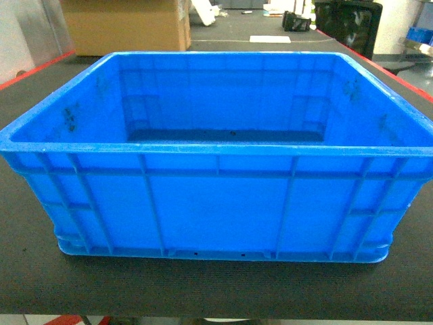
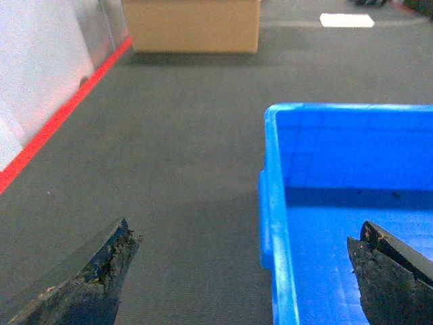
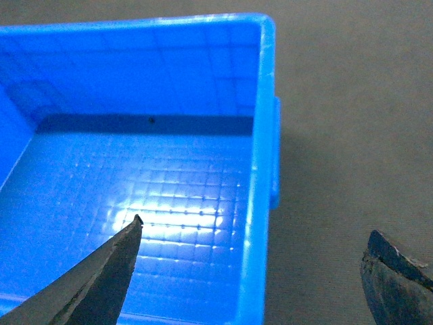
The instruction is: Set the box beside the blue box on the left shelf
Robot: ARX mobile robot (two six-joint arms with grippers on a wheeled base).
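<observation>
The box, a large bright-blue crate with ribbed walls, sits empty on the dark table mat right in front of me. In the left wrist view my left gripper is open and straddles the box's left wall, one finger over the mat and the other over the inside. My right gripper is open as well and straddles the right wall the same way. Neither gripper touches the box, and neither shows in the head view. The left shelf and the other blue box are out of view.
A cardboard carton stands at the back left of the table. A white sheet and dark equipment lie at the back right. Red edging marks the table's left side, with a pale wall beyond it.
</observation>
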